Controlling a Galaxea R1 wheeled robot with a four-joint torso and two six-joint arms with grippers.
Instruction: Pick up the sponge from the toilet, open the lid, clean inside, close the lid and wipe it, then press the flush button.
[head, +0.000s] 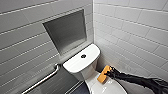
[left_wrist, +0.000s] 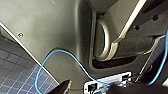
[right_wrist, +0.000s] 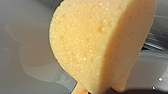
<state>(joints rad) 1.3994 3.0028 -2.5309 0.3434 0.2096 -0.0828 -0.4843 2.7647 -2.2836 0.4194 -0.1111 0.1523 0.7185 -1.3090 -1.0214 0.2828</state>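
The orange-yellow sponge (head: 103, 75) sits at the back of the toilet's white lid (head: 110, 87), just in front of the cistern (head: 75, 63). My right gripper (head: 110, 73) reaches in from the right and is shut on the sponge. The right wrist view has the sponge (right_wrist: 100, 45) large and close, with glossy white toilet surface (right_wrist: 25, 50) behind it. The round dark flush button (head: 83, 56) lies in the middle of the cistern top. The lid looks closed. My left gripper (left_wrist: 92, 90) is open and holds nothing, close to the robot's own grey body.
A metal grab bar (head: 42, 80) runs along the left wall. Above the cistern is a grey recessed niche (head: 66, 31). White tiled walls meet in a corner behind the toilet. A blue cable (left_wrist: 50, 57) loops over dark floor tiles (left_wrist: 15, 67).
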